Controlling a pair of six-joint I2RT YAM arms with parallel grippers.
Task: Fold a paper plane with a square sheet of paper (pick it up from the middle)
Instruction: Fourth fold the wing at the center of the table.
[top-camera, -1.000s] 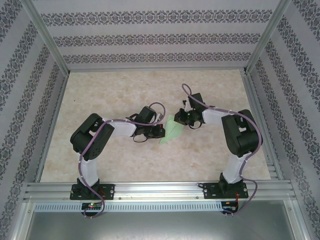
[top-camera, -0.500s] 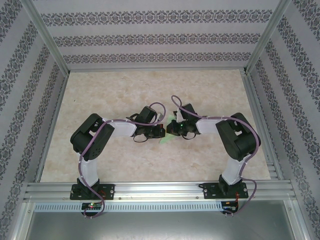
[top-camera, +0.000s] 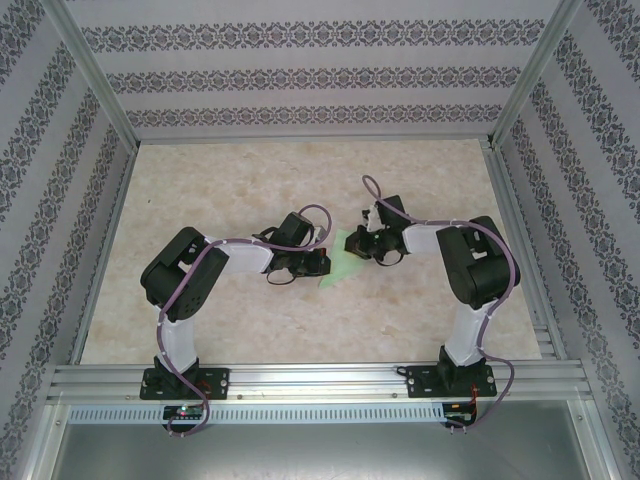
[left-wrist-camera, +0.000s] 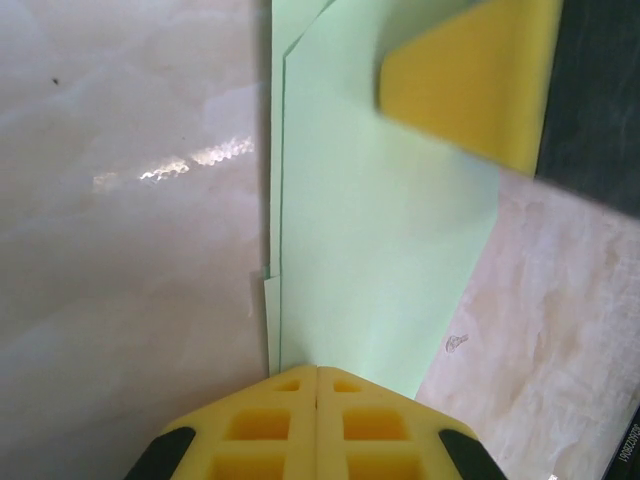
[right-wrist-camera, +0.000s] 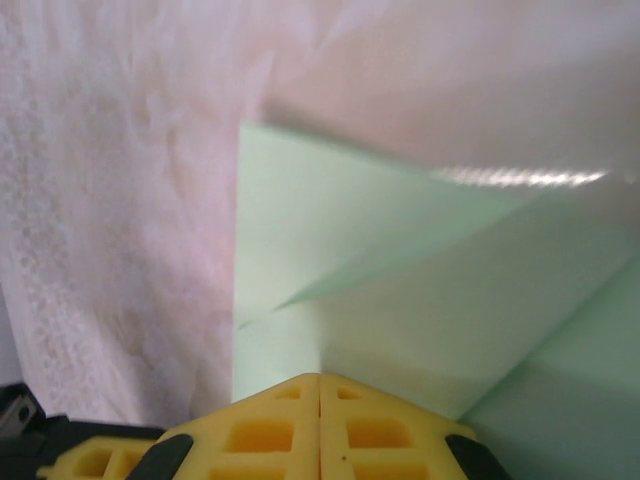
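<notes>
Left gripper (left-wrist-camera: 318, 390) is resting and right gripper (right-wrist-camera: 320, 395) is moving, jaws closed, on the square sheet of paper (left-wrist-camera: 380, 260) (no pinch discernible); any sideways drag is risking a skewed crease.

pale marbled table (top-camera: 250, 180), folded green paper (top-camera: 337, 268) lying on it.

Black-and-white arms (top-camera: 178, 335), purple cables (top-camera: 364, 186), yellow gripper pads (left-wrist-camera: 290, 430)

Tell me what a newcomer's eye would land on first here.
The pale green paper, already folded with visible creases, lies in the middle of the marbled table. The left tool and right tool meet over it from either side, both shut, yellow fingertips at its edges. Patterned walls enclose the scene.
</notes>
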